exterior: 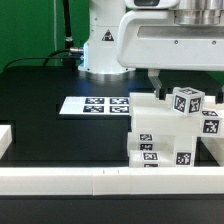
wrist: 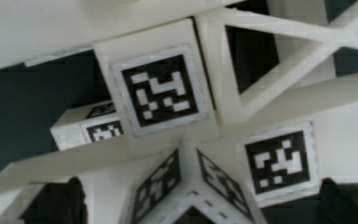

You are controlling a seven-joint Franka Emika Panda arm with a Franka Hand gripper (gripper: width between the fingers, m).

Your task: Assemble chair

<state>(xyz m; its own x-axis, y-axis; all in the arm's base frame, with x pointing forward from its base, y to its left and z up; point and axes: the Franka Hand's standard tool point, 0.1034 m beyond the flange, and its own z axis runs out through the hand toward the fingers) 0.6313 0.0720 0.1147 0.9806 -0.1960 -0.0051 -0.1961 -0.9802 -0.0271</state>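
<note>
green backdrop behind a black table (exterior: 40, 85); scan runs from the exterior view's left to its right

1. far to the exterior view's left of the gripper, a white border rail (exterior: 5, 140) ends at the table edge. a second long rail (exterior: 100, 181) runs across the front, nearer the camera than the gripper

2. the marker board (exterior: 95, 104) lies flat on the table, well apart from the gripper on the exterior view's left, in front of the robot base (exterior: 105, 45)

3. the chair (exterior: 165, 128) stands as a cluster of chunky white tagged parts directly below the gripper, reaching forward to the front rail. the wrist view shows an x-ribbed panel (wrist: 274, 70) and tagged blocks (wrist: 158, 85) close beneath the camera

4. the gripper (exterior: 168, 80) hangs from the white arm, fingers pointing straight down just above the cluster's top. its jaws stand fully apart and carry nothing. whether a fingertip touches a part cannot be told

handling, as a judgement: the parts look like rigid moulded plastic, light for their bulk, with smooth faces likely to slip under a weak pinch. they should not flex or crush. take hold across two flat parallel faces of a block or across a rib, not on a tag corner or a peg. loosely stacked parts may shift if nudged, so approach vertically
</note>
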